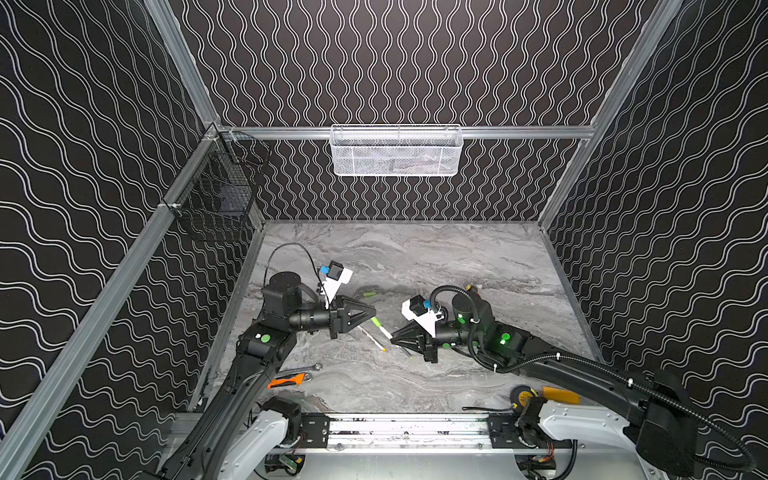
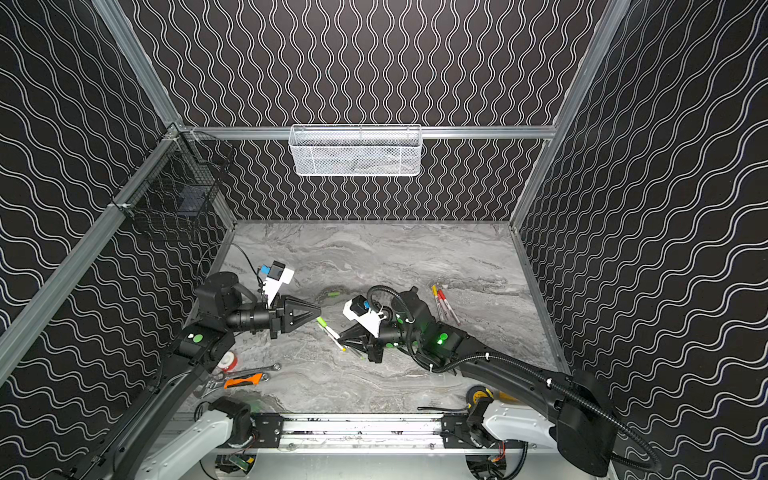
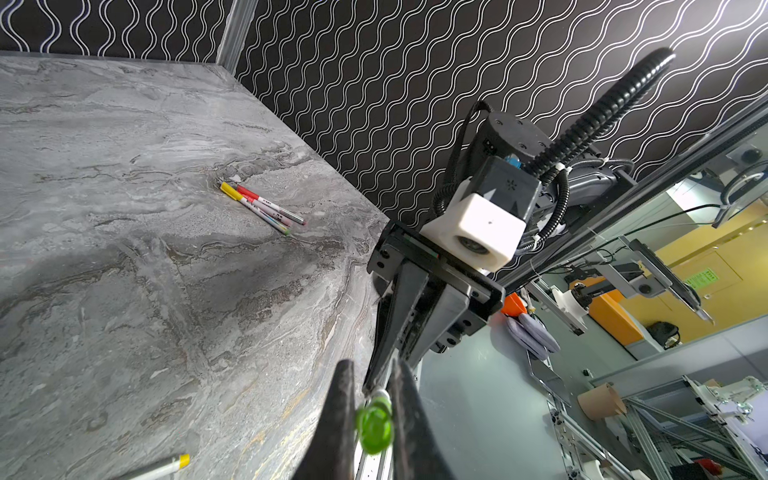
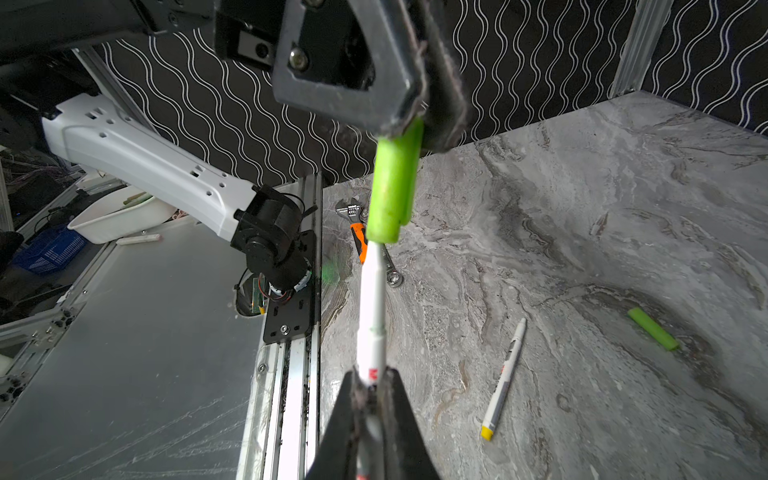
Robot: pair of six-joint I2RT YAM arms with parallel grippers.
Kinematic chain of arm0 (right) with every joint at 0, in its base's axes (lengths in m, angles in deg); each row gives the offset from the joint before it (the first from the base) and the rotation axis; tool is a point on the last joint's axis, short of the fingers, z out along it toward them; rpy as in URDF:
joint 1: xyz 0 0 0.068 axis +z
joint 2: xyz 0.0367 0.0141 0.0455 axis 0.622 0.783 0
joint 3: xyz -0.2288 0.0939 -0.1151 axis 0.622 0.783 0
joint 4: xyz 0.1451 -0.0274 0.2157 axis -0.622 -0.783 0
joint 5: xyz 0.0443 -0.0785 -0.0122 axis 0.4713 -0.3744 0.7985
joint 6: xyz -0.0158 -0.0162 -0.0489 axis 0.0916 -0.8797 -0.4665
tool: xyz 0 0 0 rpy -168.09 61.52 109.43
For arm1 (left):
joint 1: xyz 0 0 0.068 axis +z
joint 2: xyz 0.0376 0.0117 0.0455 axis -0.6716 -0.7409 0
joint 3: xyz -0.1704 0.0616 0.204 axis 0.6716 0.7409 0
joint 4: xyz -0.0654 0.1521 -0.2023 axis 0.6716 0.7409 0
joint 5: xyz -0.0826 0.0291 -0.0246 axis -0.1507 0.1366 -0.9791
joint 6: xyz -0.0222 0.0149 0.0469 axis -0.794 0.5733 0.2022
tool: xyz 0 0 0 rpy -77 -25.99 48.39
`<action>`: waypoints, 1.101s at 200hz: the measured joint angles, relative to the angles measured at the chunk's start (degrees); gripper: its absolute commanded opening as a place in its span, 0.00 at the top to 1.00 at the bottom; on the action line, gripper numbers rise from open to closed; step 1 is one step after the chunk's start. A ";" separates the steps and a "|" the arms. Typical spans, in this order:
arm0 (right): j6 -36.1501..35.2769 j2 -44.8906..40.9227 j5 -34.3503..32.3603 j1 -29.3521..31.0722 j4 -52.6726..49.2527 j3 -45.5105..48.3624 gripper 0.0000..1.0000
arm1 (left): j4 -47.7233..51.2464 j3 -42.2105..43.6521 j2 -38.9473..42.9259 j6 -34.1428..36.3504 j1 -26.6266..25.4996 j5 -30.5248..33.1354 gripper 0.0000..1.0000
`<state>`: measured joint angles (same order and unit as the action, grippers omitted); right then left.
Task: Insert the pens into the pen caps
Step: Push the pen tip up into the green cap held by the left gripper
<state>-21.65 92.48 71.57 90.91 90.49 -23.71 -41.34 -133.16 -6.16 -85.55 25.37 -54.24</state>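
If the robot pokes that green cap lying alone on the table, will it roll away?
Probably. The loose green cap looks round and lies on its side on the smooth table, so a sideways nudge could roll it. It is short and plastic-looking, so likely light and stiff.

2 high top views share the table (image 1: 415,257); wrist views look close.
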 measured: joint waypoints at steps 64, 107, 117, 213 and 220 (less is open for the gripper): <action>-0.55 1.01 -0.24 0.00 0.48 -0.94 0.93 | -0.02 0.24 0.09 -0.17 0.00 -0.39 1.00; -1.11 1.38 -1.05 0.00 0.66 -1.90 0.94 | -0.90 0.28 -0.39 -0.17 -0.02 -0.74 1.00; -1.16 1.90 -1.09 0.00 0.63 -2.45 0.94 | -1.29 0.26 -0.55 -0.15 -0.02 -0.61 1.00; -1.49 5.73 -2.47 0.00 -0.48 -6.29 0.94 | 3.21 -2.71 -2.38 5.31 -2.25 5.03 0.95; -1.46 6.01 -2.45 0.00 -0.48 -6.45 0.94 | 3.26 -2.80 -2.47 6.10 -2.40 5.33 0.83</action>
<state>-23.12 98.49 69.12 90.91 90.01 -30.15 -38.08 -135.96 -8.63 -79.45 22.97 -48.91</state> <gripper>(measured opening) 0.110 0.127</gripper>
